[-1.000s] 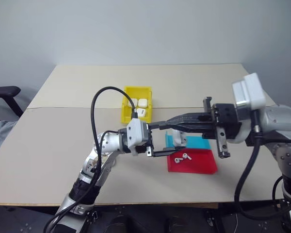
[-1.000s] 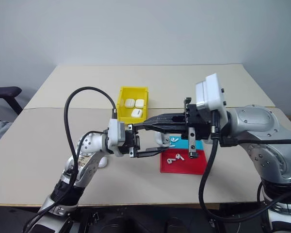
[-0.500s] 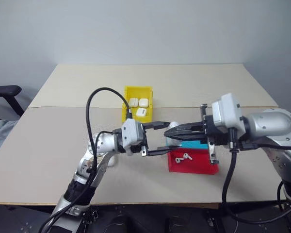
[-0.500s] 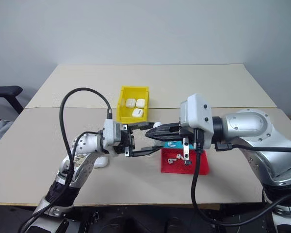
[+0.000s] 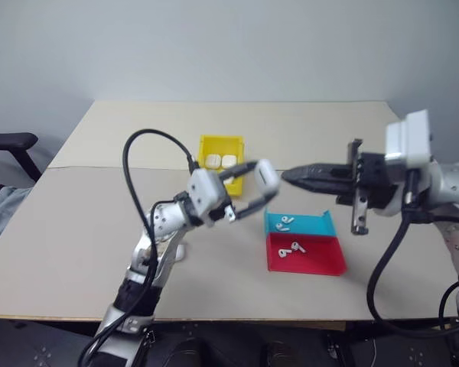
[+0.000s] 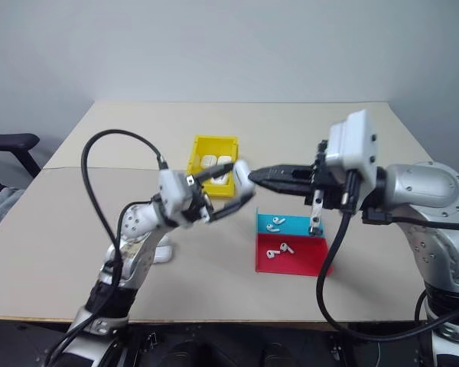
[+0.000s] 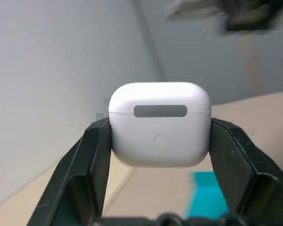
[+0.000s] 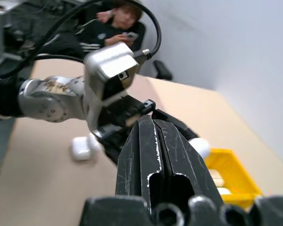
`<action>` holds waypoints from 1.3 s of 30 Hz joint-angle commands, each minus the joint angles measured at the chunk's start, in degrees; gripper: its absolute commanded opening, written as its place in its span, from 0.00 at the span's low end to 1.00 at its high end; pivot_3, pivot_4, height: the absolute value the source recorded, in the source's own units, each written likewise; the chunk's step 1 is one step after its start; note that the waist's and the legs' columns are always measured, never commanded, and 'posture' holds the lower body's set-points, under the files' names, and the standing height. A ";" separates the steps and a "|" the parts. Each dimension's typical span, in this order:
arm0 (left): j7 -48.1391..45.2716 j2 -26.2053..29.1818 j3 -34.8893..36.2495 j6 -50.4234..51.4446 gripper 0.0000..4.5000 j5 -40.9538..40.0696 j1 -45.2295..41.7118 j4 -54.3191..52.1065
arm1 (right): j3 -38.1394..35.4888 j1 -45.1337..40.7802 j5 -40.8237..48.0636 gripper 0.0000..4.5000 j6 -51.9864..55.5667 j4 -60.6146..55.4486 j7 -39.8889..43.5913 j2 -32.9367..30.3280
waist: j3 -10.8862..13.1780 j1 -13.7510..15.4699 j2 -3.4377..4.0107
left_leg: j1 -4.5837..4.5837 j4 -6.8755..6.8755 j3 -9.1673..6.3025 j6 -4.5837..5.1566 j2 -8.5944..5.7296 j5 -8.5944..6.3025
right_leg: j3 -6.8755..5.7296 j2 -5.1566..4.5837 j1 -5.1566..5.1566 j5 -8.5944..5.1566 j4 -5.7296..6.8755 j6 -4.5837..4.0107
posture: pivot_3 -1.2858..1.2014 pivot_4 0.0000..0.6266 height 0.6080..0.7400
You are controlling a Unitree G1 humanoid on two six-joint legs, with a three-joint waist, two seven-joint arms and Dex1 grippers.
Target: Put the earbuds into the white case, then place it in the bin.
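White case (image 7: 159, 125) lid-shut, clamped in left gripper (image 5: 254, 183) above table beside yellow bin (image 5: 208, 147), right gripper (image 5: 291, 175) closed empty; placing step, next left gripper opens.

Earbuds (image 5: 289, 235) in tray (image 5: 333, 264), right of bin (image 5: 207, 144).
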 commanded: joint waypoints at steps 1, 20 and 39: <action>9.77 -0.01 0.46 10.07 0.62 7.87 -7.79 3.31 | -2.36 3.34 -0.27 0.01 0.32 -1.03 -3.17 0.69 | 0.00 0.05 0.00 | -0.02 -0.02 0.00 0.00 -0.01 0.00 | 0.00 0.00 -0.01 0.00 0.00 0.01 | 0.52 0.24 1.00; 27.49 -3.81 -0.88 18.60 0.84 18.27 -22.74 36.19 | -0.93 12.05 -3.73 0.00 1.64 -3.31 -8.15 0.60 | 0.03 -0.47 -0.05 | -0.19 -0.05 0.08 -0.03 -0.02 0.03 | -0.01 -0.01 -0.21 -0.02 -0.04 0.04 | 0.52 0.24 1.00; -16.94 14.84 15.46 26.41 0.99 -20.91 6.25 -12.85 | -9.03 25.67 -16.06 0.00 -15.51 8.77 10.78 -9.86 | 0.00 -1.12 0.00 | 0.22 -0.08 0.13 -0.17 0.03 0.11 | 0.13 -0.01 0.04 -0.03 0.09 0.03 | 0.52 0.24 1.00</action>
